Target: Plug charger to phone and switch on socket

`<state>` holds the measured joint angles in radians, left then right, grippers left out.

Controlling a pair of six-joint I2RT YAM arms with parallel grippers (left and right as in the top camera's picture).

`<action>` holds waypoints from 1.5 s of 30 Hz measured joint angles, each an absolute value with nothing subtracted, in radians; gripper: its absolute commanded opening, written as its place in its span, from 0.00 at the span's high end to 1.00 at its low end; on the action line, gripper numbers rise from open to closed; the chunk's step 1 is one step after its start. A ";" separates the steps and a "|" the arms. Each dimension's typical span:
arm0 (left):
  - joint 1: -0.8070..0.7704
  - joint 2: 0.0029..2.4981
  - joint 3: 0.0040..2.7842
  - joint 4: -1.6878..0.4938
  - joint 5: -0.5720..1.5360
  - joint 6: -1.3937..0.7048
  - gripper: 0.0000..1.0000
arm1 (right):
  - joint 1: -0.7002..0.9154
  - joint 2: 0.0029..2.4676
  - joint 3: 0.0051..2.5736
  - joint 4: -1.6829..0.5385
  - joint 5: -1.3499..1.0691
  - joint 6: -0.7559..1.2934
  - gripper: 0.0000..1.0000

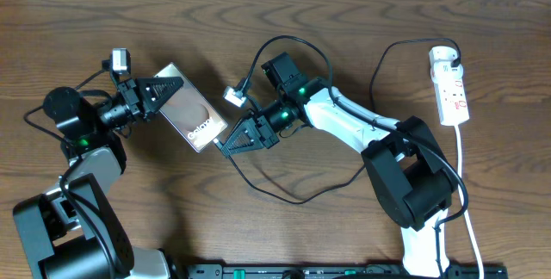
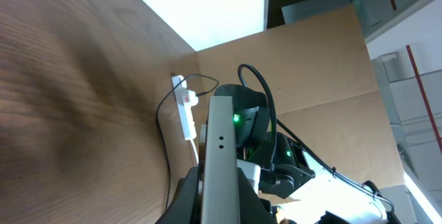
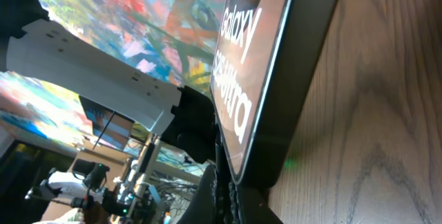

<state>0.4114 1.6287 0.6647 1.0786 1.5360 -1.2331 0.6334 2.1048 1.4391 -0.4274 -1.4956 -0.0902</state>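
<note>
Woodgrain in dark brown is covering the whole table (image 1: 344, 3), and a pale wall is running along its far edge. From the left wrist camera, plain brown board panels (image 2: 311, 65) are standing behind the table's end, with bright white wall above them. The phone (image 1: 194, 115) is hanging in the air above the table, angled between the two arms. The left gripper (image 1: 168, 94) is grasping it by its upper-left end, jaws clenched on the slab. The right gripper (image 1: 225, 144) is sitting at the phone's opposite, lower-right end, jaws clamped tight on the tip of the charger (image 1: 301, 200), whose thin black cable is looping across the wood below the right arm and rising toward the socket (image 1: 451, 85). The socket is lying at the far right, well apart from the phone, with its white cord (image 1: 465, 184) trailing toward the near edge. White lettering on the phone's face (image 3: 255, 79) is reading "Galaxy", with a second line ending in "Ultra". Red markings on the socket are showing, but too small to read.
</note>
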 measured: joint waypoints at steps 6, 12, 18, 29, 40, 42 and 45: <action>0.411 1.629 0.665 1.081 1.531 -1.233 0.93 | 0.633 2.105 1.439 -0.412 -1.496 -0.058 0.99; 0.411 1.629 0.665 1.132 1.531 -1.234 0.93 | 0.633 2.105 1.439 -0.397 -1.495 -0.017 0.99; 0.393 1.629 0.665 1.163 1.519 -1.234 0.93 | 0.633 2.105 1.439 -0.397 -1.494 0.007 0.99; 0.385 1.629 0.665 1.164 1.516 -1.234 0.93 | 0.633 2.105 1.439 -0.395 -1.495 0.020 0.99; 0.385 1.629 0.665 1.166 1.480 -1.234 0.93 | 0.614 2.105 1.436 -0.305 -1.496 0.064 0.99; 0.384 1.629 0.666 1.168 1.475 -1.234 0.93 | 0.608 2.105 1.434 -0.263 -1.498 0.091 0.99; 0.375 1.629 0.668 1.170 1.471 -1.234 0.93 | 0.606 2.105 1.431 -0.204 -1.503 0.136 0.99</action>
<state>0.3752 1.6287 0.6678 1.1698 1.4708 -1.2335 0.6056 2.1048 1.4307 -0.2039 -1.5028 0.1356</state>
